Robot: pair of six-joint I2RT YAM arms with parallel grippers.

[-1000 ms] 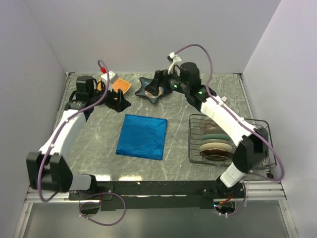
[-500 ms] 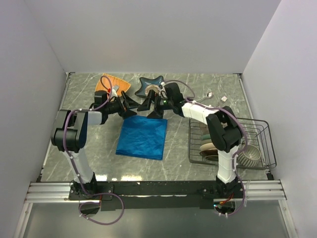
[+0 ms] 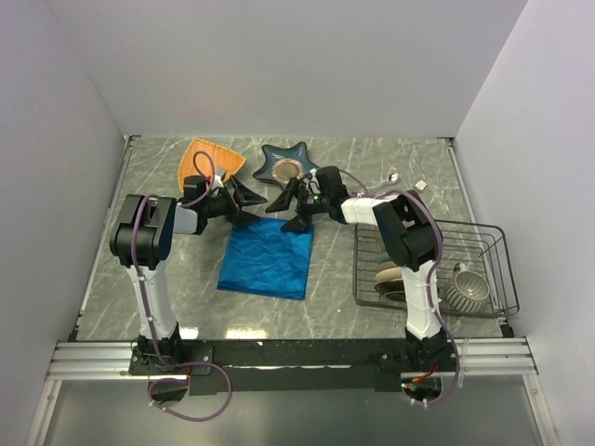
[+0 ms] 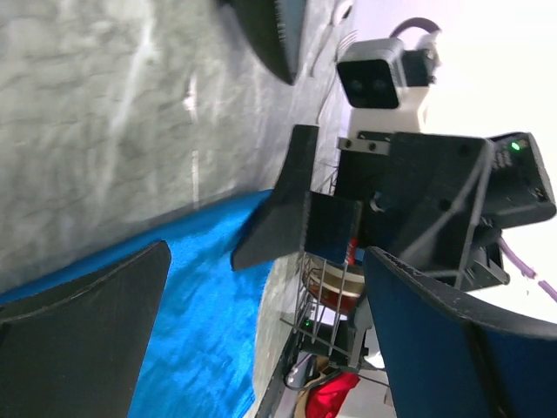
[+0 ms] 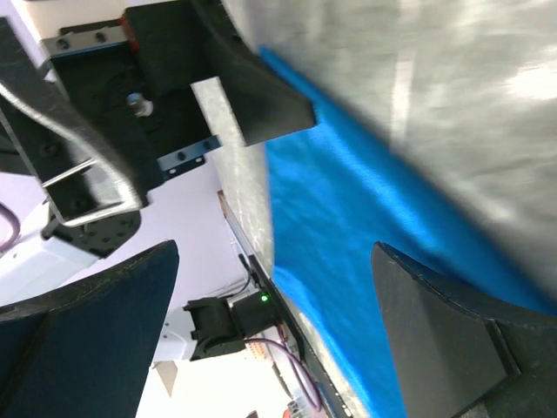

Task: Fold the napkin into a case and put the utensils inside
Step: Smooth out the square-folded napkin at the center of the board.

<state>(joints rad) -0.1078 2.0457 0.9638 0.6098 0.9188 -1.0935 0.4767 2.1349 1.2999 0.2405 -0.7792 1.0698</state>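
The napkin (image 3: 267, 259) lies flat and unfolded on the marble table, and no case shows. My left gripper (image 3: 249, 206) is open and low at the napkin's far left corner. My right gripper (image 3: 290, 209) is open and low at its far right corner, facing the left one. In the left wrist view my gripper (image 4: 265, 261) is spread over the napkin (image 4: 200, 296), with the other gripper's finger (image 4: 278, 205) ahead. In the right wrist view my gripper (image 5: 277, 252) is spread over the napkin (image 5: 348, 226). The spoon (image 3: 394, 177) and fork (image 3: 420, 185) lie at the far right.
An orange triangular dish (image 3: 206, 156) and a dark star-shaped dish (image 3: 284, 163) sit just behind the grippers. A wire dish rack (image 3: 483, 232) with plates and a bowl stands at the right, close to the napkin's right edge.
Both arms have folded down and inward. The grippers have dropped from near the dishes to the napkin's far edge and now face each other. The napkin has not moved.
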